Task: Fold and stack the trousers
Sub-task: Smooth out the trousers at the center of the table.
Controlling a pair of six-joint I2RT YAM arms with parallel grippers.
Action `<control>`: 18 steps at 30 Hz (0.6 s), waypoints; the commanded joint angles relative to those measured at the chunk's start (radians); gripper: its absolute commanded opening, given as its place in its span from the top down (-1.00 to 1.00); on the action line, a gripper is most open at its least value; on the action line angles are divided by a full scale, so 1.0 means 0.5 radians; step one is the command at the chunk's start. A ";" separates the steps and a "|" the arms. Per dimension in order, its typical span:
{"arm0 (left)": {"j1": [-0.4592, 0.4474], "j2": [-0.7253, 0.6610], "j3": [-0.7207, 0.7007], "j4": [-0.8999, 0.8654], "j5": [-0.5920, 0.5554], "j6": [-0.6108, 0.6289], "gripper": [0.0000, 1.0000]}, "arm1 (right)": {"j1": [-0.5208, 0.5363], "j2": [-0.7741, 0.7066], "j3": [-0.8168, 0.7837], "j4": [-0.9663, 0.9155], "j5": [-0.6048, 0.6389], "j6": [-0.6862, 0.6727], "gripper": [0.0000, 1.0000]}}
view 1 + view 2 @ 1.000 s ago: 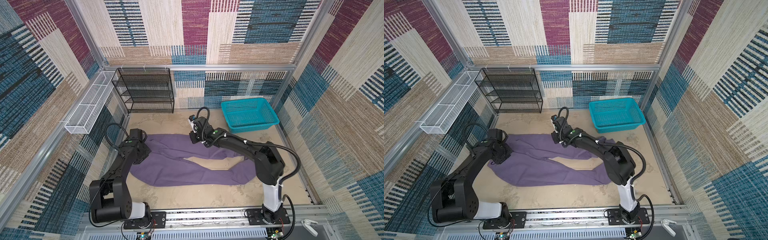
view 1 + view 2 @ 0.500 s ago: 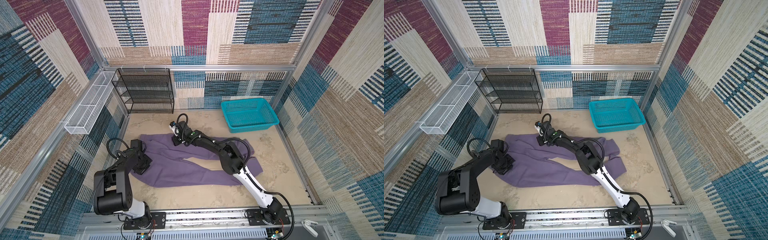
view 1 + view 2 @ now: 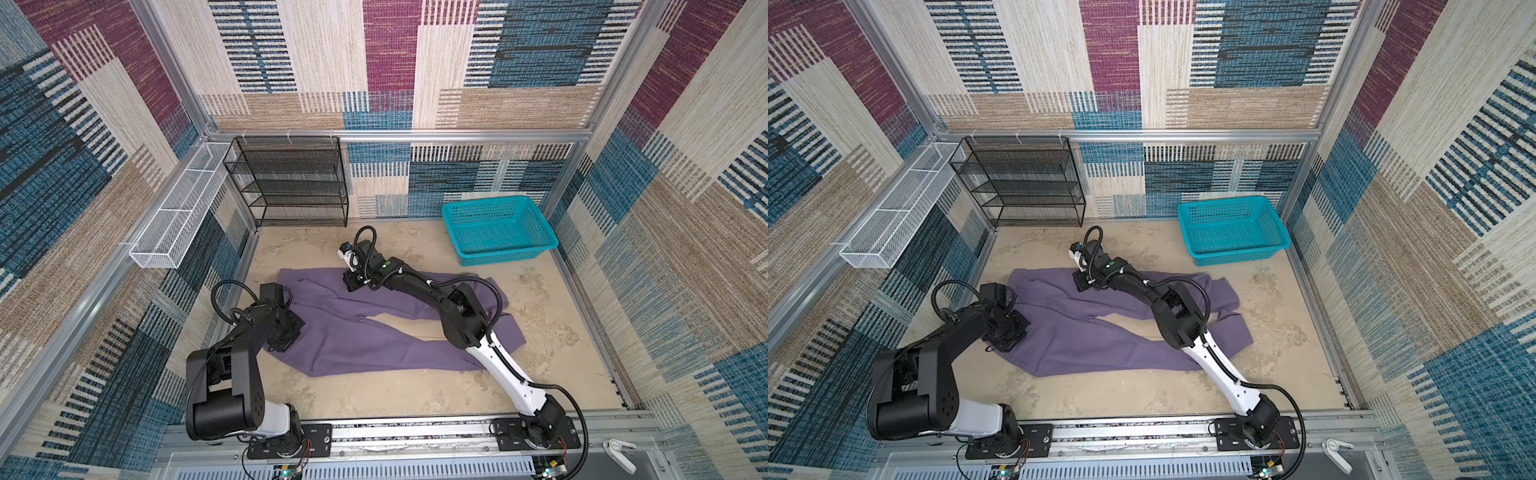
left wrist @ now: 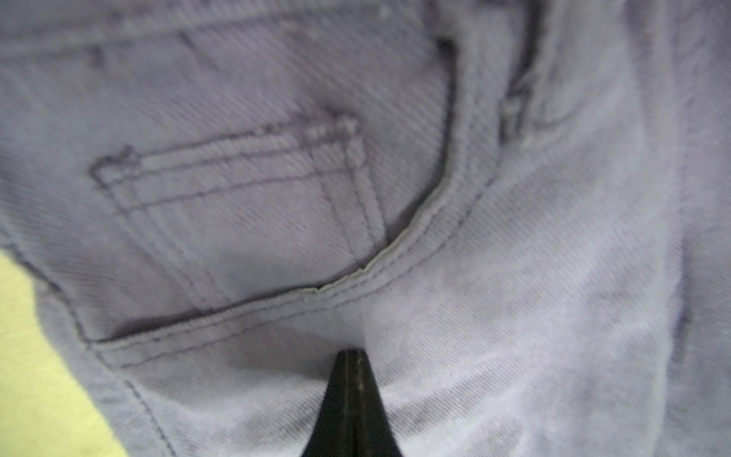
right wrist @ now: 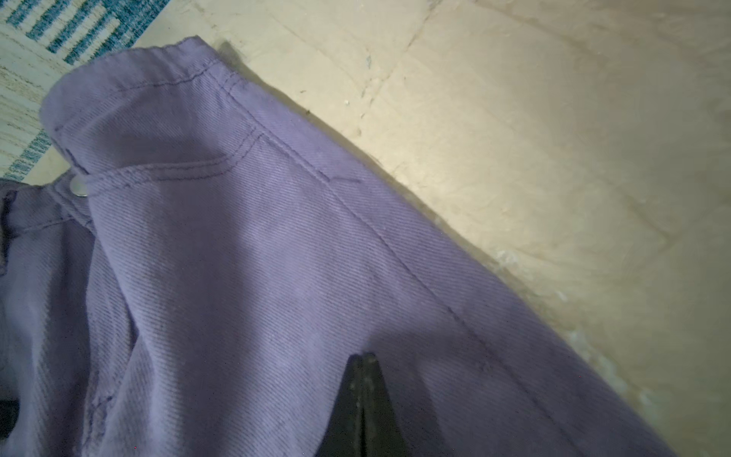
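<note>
The purple trousers point(image 3: 374, 340) point(image 3: 1100, 336) lie spread flat on the beige floor in both top views, waist to the left and the two legs splayed to the right. My left gripper point(image 3: 286, 334) point(image 3: 1007, 332) is low over the waist end. In the left wrist view it point(image 4: 350, 354) is shut, tips against the cloth point(image 4: 514, 277) just below a stitched pocket point(image 4: 237, 198), with a little cloth most likely pinched. My right gripper point(image 3: 353, 284) point(image 3: 1084, 282) is over the far hip. In the right wrist view it point(image 5: 366, 356) is shut too, tips on the cloth point(image 5: 277, 277) near the outer seam.
A teal basket point(image 3: 498, 232) stands at the back right. A black mesh shelf rack point(image 3: 291, 183) is against the back wall and a white wire tray point(image 3: 178, 216) hangs on the left wall. Bare floor point(image 3: 415, 395) runs in front of the trousers.
My right gripper has moved left along the far leg toward the waist. My left gripper has moved toward the front, over the waist end. The trousers have barely shifted.
</note>
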 commanded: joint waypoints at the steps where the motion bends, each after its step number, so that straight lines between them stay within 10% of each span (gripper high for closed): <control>1: -0.003 0.005 -0.090 -0.245 0.079 0.003 1.00 | 0.002 0.068 0.081 -0.010 -0.004 0.023 1.00; 18: 0.019 -0.457 -0.217 -0.556 -0.019 0.038 1.00 | -0.172 0.247 0.149 -0.047 0.357 0.294 1.00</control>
